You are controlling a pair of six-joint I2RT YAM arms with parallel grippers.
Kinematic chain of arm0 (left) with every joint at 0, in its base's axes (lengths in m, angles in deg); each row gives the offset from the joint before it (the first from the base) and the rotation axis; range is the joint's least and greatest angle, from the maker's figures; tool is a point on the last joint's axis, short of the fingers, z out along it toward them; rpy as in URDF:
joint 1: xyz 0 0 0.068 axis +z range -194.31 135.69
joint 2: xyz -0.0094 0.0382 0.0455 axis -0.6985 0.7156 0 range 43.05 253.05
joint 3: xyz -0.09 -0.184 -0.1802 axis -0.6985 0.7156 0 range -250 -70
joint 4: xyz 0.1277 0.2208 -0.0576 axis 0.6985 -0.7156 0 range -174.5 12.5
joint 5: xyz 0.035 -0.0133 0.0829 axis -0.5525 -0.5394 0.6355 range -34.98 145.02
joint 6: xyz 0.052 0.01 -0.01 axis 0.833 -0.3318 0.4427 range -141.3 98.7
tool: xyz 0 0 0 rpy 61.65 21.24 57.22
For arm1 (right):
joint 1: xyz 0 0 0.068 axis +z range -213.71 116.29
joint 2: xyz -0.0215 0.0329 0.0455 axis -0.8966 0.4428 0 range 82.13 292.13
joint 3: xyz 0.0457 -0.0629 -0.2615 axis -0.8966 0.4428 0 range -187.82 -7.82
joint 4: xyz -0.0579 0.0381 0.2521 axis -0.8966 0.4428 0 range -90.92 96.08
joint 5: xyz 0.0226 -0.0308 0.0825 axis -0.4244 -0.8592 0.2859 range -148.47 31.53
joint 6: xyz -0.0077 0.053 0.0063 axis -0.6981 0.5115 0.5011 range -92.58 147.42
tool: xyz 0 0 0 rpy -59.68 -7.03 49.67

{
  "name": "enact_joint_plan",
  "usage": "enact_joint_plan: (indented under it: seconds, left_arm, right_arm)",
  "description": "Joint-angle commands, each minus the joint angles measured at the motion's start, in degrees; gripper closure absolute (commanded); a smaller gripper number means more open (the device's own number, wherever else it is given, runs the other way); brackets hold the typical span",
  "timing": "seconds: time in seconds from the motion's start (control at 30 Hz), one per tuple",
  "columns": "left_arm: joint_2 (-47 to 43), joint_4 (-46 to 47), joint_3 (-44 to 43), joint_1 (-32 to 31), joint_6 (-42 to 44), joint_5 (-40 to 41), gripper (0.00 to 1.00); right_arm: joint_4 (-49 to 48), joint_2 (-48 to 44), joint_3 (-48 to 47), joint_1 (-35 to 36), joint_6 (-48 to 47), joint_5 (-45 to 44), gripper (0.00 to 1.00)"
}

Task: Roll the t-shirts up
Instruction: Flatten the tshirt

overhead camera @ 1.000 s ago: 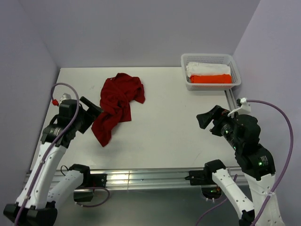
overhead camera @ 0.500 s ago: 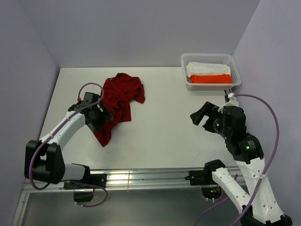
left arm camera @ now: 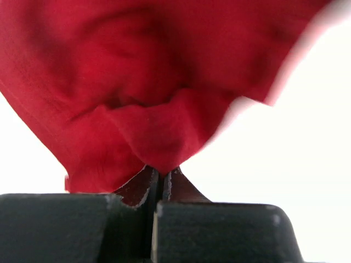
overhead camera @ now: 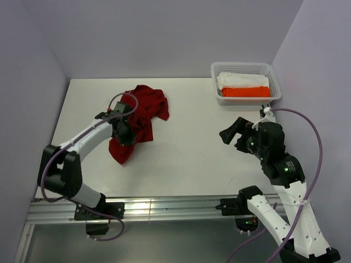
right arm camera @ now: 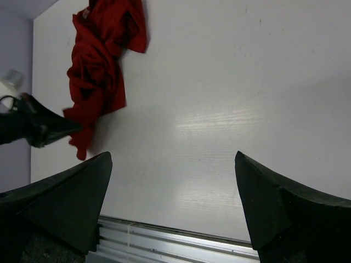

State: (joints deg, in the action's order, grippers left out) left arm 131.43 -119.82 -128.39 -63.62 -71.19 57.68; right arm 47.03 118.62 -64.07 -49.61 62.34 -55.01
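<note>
A crumpled dark red t-shirt (overhead camera: 147, 105) lies on the white table, left of centre. My left gripper (overhead camera: 125, 130) is above the shirt's lower middle and is shut. In the left wrist view its jaws (left arm camera: 160, 171) pinch a fold of the red t-shirt (left arm camera: 137, 82). My right gripper (overhead camera: 229, 133) hovers open over bare table at the right, well away from the shirt. The right wrist view shows its gripper (right arm camera: 173, 159) with nothing between the fingers and the red t-shirt (right arm camera: 101, 66) far off at upper left. A white t-shirt (overhead camera: 241, 79) and an orange t-shirt (overhead camera: 248, 91) lie rolled in the basket.
A white mesh basket (overhead camera: 244, 66) stands at the table's back right corner. A metal rail (overhead camera: 164, 207) runs along the near edge. Purple walls close in the table on the left, back and right.
My left arm swung right onto the red t-shirt and its gripper went from open to shut on the cloth. The right arm shifted slightly left and stayed open.
</note>
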Motion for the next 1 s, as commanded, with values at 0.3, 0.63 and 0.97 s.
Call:
enact_joint_plan:
  seconds: [0.3, 0.63, 0.97]
  left_arm:
    - [-17.80, -7.94, -36.43, -11.48, 2.52, -8.08, 1.00]
    - [-20.34, -12.00, -20.66, 17.11, 2.25, -13.90, 1.00]
    - [-32.92, -13.91, -1.63, 17.55, -1.88, 2.91, 1.00]
  right_arm:
    - [-8.82, 7.80, 2.81, 0.31, 1.12, 5.76, 0.01]
    - [-16.04, 17.20, 1.14, 1.18, 0.07, 15.96, 0.09]
    - [-19.64, 25.81, 4.83, 7.42, -1.87, 21.14, 0.17]
